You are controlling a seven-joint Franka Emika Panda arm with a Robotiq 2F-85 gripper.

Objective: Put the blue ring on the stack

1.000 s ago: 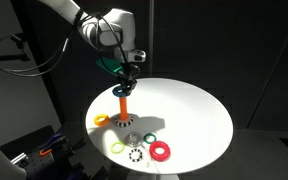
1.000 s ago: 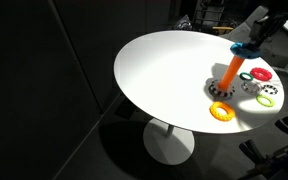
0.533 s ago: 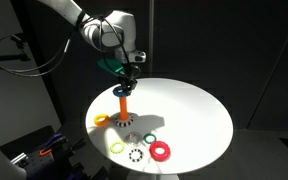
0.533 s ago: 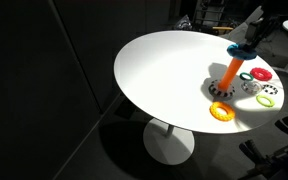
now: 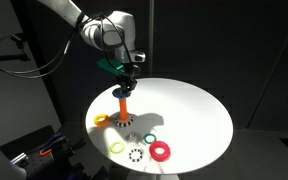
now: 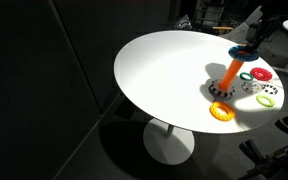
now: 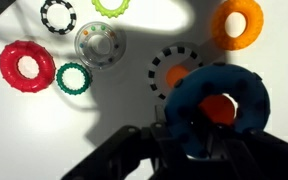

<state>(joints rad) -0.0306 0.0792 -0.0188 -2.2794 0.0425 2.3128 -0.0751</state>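
Note:
The blue ring [image 7: 224,98] is held in my gripper [image 7: 192,140], which is shut on its near edge. In the wrist view the orange peg's tip [image 7: 220,110] shows through the ring's hole. In both exterior views the ring [image 5: 122,89] [image 6: 240,49] hangs right at the top of the stack [image 5: 123,106] [image 6: 231,73], an orange peg on a round white-and-dark base [image 7: 170,68]. My gripper [image 5: 125,82] is just to one side of the peg.
On the round white table [image 5: 194,115] lie an orange ring [image 7: 238,22], a red ring [image 7: 26,66], a green ring [image 7: 73,78], a yellow-green ring [image 7: 109,6], a black-and-white ring [image 7: 57,14] and a grey round piece [image 7: 99,44]. The surroundings are dark.

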